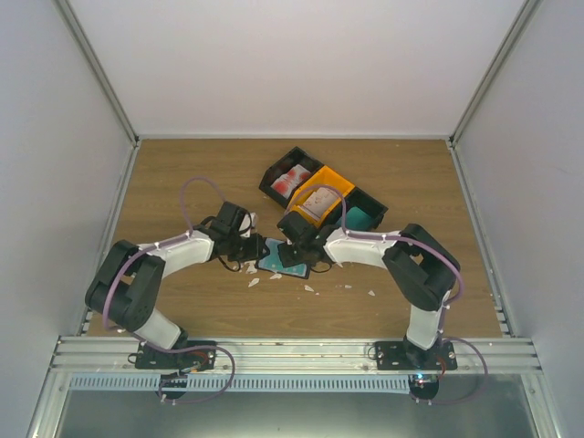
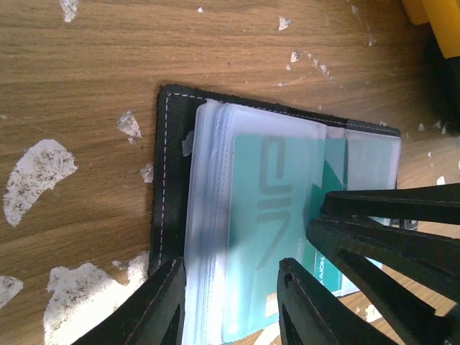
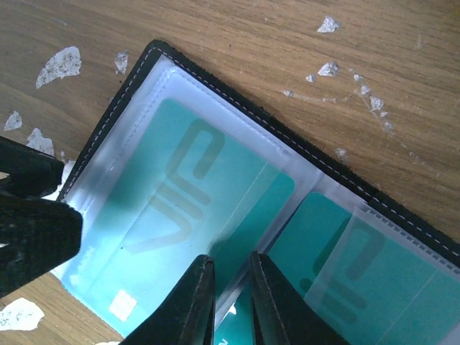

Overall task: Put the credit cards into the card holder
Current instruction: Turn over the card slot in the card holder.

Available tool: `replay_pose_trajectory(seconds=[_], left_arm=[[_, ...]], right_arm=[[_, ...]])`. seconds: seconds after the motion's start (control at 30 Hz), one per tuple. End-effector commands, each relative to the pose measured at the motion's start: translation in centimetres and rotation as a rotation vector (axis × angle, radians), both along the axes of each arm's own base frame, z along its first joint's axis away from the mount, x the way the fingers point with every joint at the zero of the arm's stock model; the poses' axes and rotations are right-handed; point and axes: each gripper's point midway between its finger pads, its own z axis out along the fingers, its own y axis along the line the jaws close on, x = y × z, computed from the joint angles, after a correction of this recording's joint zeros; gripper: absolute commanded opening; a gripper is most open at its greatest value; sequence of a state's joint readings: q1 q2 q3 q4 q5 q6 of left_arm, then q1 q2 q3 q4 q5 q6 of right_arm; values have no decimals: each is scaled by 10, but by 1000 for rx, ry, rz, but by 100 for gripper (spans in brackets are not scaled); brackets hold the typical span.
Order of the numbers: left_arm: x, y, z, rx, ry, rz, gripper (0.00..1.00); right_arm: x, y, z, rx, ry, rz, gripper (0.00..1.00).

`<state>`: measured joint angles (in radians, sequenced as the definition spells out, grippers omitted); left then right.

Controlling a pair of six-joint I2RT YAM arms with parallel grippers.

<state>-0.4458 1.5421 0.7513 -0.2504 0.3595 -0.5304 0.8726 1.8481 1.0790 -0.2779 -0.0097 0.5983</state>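
Since the card holder (image 1: 279,261) lies open and flat on the wooden table (image 1: 182,182) between my two arms, clear sleeves (image 2: 208,215) facing up, I treat it as two materials. The black stitched cover is the firmer part. The sleeves look soft, floppy and slick, and I judge they will buckle if pushed anywhere but at the mouth.

A teal card (image 3: 180,194) sits inside the sleeve on one page, and a second teal card (image 3: 359,266) is on the page beside it.

My left gripper (image 2: 230,309) has its jaws apart, astride the edge of the sleeve pack, one finger by the cover's edge and the other over the teal card. Whether they squeeze the pack or only bear on it I cannot tell. My right gripper (image 3: 231,305) has its jaws drawn nearly together at the page's edge. Teal and clear plastic show in the thin slit between them, but I cannot tell whether that is a card or a sleeve lip.

More cards lie behind: red-and-white ones in a black bin (image 1: 290,178) and a pale one in the orange bin (image 1: 324,196). Each should be light, stiff and smooth, so I would nip it by a short edge and leave most of its length free to slide in. The holder is light too and may skate on the wood, so I would pin it by the cover.
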Motion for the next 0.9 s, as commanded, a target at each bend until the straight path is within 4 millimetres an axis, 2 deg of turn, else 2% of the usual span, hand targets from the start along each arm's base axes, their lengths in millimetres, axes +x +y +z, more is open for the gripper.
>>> replay_pose_trajectory(seconds=[0.0,0.27,0.53,0.77,0.87], left_arm=[[2,-4,-4,-29,-9,-20,39],[-2,-13,-5,-75,13,-57,36],[-4,-16,-3,-95,16,-70,31],[5,2,3,-5,-35,3,42],[6,1,10,-15,-56,2,35]], right_arm=[[-4,3,-6,-37,16,25,15],[-9,-5,-20,-82,45,28,7],[-9,-5,-22,-84,47,28,4],[-10,-5,-22,-84,48,27,3],[-9,-5,-22,-83,47,26,3]])
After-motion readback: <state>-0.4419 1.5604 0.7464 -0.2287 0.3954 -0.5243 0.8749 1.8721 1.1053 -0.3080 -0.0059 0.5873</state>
